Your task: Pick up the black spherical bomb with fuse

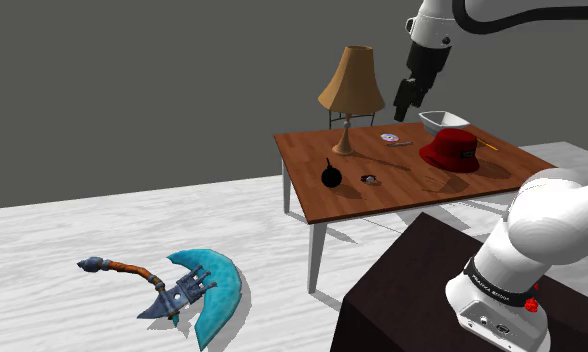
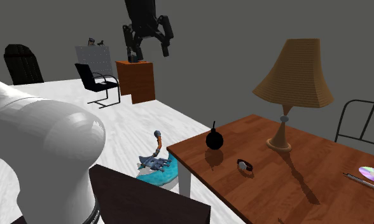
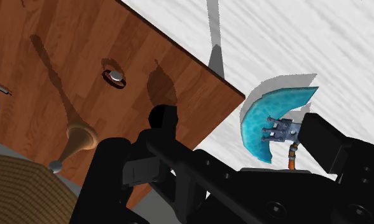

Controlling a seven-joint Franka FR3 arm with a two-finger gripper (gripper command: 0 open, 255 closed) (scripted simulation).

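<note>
Black on brown wood, that's the target: the round bomb [image 1: 332, 177] with its short fuse pointing up sits just right of centre in the shoulder view, close to the left edge of the table [image 1: 402, 195], with a small watch [image 1: 369, 180] just beside it toward the right. Up in the upper right of that frame hangs the gripper [image 1: 404, 100], high above the far side of the table, over by the lamp [image 1: 347, 85] and well apart from the bomb. The second exterior view puts the gripper [image 2: 149, 51] at the top of the frame, left of centre, its two fingers spread wide with nothing between them, an empty hand. The bomb [image 2: 214, 140] sits far below it, at the middle of the frame. So I read this as the approach stage: no grasp made, no contact yet. What the next move calls for, I'd say, is a slide across toward the table's left edge until the open fingers are centred over the sphere, then a straight drop to straddle the round body. The fuse and the nearby watch want avoiding, and a ball like that could roll away if nudged off-centre.
</note>
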